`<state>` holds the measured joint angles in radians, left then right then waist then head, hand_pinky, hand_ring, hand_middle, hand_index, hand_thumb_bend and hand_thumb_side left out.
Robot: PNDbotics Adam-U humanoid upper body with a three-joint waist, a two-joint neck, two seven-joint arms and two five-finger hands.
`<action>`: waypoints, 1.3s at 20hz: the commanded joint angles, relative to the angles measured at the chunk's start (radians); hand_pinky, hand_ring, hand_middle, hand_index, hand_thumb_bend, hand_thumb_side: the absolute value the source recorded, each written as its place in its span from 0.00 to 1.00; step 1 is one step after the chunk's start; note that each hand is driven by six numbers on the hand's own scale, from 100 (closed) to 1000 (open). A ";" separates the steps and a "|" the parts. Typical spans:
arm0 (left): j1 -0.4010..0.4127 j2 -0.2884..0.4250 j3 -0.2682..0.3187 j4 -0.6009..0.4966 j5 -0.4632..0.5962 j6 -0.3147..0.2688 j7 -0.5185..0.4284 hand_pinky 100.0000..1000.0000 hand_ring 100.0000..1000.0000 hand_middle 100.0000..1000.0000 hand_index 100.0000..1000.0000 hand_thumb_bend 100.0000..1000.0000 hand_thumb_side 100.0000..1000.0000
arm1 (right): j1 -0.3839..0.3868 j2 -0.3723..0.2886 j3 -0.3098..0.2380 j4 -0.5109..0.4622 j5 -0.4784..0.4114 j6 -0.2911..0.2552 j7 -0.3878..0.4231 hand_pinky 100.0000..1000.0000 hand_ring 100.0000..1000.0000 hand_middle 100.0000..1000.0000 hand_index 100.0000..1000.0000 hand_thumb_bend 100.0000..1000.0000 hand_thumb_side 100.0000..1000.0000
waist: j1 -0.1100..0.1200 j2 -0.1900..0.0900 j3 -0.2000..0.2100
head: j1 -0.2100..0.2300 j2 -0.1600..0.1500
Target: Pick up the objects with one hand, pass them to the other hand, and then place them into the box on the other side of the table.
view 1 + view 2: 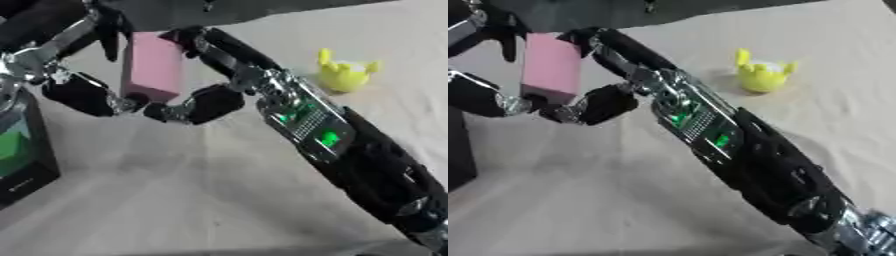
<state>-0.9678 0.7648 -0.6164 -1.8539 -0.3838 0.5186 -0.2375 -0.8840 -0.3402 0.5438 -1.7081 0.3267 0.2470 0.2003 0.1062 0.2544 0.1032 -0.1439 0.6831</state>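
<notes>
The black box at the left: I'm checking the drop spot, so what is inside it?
Inside the black box something green shows near its visible wall. The rest of its interior is cut off by the picture's edge, so nothing more can be told.

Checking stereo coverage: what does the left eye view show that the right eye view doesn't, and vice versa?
Left eye only: the black box at the left edge shows its open top with something green inside; the right eye catches just a dark corner of it. Right eye only: more of the right arm toward the lower right corner, down to a silver joint. Both: the pink block held upright between the two hands, right hand with fingers curled round it from the right, left hand at its left side, and the yellow toy on the table behind.
</notes>
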 commanded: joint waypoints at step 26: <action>0.067 0.139 0.084 -0.035 0.009 -0.007 -0.010 0.72 0.55 0.31 0.27 0.25 0.01 | -0.009 -0.032 -0.010 -0.032 0.050 -0.038 0.009 0.85 0.84 0.73 0.90 0.54 0.23 | -0.001 -0.024 -0.005 | 0.006 -0.010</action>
<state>-0.8907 0.8636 -0.5572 -1.8776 -0.3773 0.5104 -0.2542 -0.8788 -0.3581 0.5438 -1.7152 0.3809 0.2047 0.2131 0.1062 0.2544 0.0972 -0.1422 0.6831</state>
